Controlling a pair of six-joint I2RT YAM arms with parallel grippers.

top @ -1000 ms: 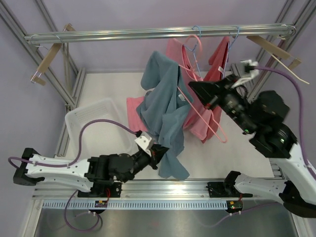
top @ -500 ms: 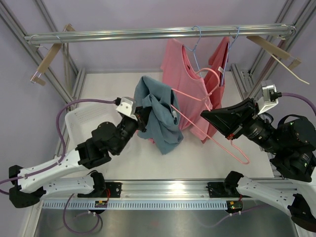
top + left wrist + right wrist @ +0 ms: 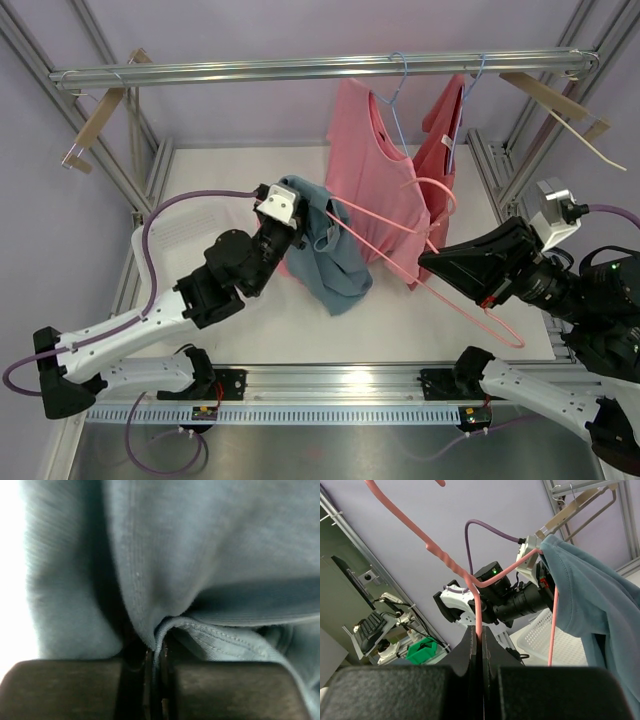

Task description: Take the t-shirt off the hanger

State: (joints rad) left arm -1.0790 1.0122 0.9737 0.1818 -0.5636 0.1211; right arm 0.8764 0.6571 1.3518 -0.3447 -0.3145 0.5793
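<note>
A blue-grey t-shirt [image 3: 335,265] hangs bunched in mid-air, left of centre. My left gripper [image 3: 298,228] is shut on it; in the left wrist view the cloth [image 3: 210,555] fills the frame and a stitched hem is pinched at the gripper [image 3: 156,652]. The pink hanger [image 3: 470,310] slants from the t-shirt's top down to the right. One hanger tip still reaches into the cloth. My right gripper [image 3: 425,265] is shut on the hanger's wire, seen as the hanger [image 3: 478,610] clamped in the gripper [image 3: 480,632], with the t-shirt [image 3: 590,595] beyond.
Two pink shirts [image 3: 375,170] hang on blue hangers from the metal rail [image 3: 320,68] behind. A white mesh basket [image 3: 170,235] sits on the table at left. Wooden hangers [image 3: 95,120] hang at both rail ends. Frame posts stand at the sides.
My left arm rose from the near edge up and back with the t-shirt. My right gripper pulled the hanger rightward and nearer, so most of the hanger now shows bare.
</note>
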